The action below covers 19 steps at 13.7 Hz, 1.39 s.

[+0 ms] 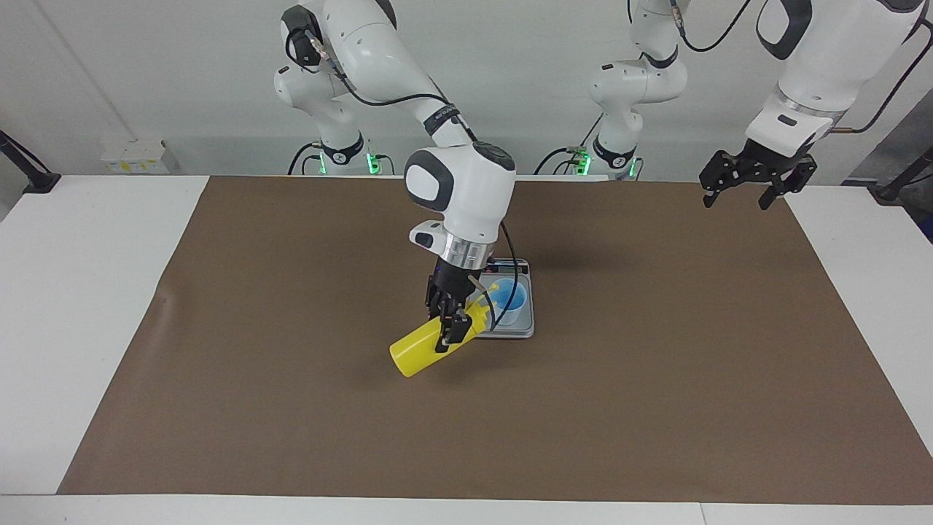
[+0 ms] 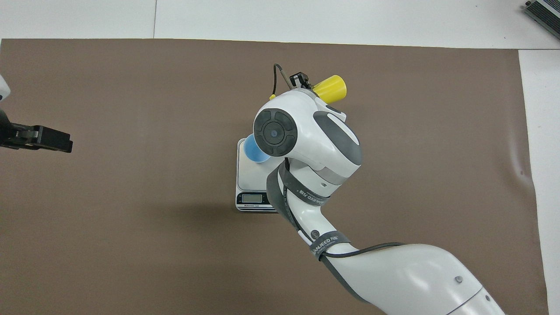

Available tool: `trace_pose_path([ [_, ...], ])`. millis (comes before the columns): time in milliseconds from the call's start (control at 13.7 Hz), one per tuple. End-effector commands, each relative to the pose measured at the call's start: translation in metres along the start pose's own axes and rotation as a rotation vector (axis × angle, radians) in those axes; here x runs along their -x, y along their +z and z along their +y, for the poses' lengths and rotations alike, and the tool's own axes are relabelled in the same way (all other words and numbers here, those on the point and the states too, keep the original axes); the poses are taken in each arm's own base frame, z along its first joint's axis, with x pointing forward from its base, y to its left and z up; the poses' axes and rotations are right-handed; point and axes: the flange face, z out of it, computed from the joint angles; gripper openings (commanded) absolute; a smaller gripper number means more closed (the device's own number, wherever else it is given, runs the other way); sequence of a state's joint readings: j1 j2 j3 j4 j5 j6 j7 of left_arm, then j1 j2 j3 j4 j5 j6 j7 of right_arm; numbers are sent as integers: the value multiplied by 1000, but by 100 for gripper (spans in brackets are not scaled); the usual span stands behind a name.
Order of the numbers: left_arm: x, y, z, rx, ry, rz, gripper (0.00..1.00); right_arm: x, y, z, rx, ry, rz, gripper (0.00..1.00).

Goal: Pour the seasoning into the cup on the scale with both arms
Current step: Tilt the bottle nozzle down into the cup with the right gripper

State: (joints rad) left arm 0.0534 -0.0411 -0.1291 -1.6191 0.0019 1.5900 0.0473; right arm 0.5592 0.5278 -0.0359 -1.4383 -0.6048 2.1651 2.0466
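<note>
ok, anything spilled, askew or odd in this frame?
Nothing stands out. The yellow bottle is tilted, but the right gripper holds it with its nozzle not yet at the cup, which stands upright on the scale. No spill visible. The left gripper waits, open.

You see the yellow seasoning bottle [image 1: 425, 345] held tilted, nozzle not yet at the light-blue cup [image 1: 510, 302]. That cup stands upright on the silver-grey scale [image 1: 526, 321] mid-worktop, display toward the robots.
</note>
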Motion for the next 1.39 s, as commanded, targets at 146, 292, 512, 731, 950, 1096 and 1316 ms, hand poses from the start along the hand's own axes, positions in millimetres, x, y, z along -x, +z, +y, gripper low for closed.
trace_pose_path([
  [146,11,0,-1,11,-5,-4,100,15,-8,-1,-90,-72,69,0],
  [292,11,0,-1,11,-5,-4,100,27,-14,0,-152,-103,114,0],
  [512,11,-1,-1,11,-5,-3,100,43,-13,18,-266,-177,203,0],
  [731,11,0,-1,11,-5,-6,100,58,-21,26,-333,-259,236,0],
  [950,11,0,-1,11,-5,-4,100,73,-31,39,-359,-328,271,0],
  [1096,11,0,-1,11,-5,-4,100,87,-37,55,-365,-380,281,0],
  [1316,11,0,-1,11,-5,-4,100,87,-27,78,-424,-465,360,0],
])
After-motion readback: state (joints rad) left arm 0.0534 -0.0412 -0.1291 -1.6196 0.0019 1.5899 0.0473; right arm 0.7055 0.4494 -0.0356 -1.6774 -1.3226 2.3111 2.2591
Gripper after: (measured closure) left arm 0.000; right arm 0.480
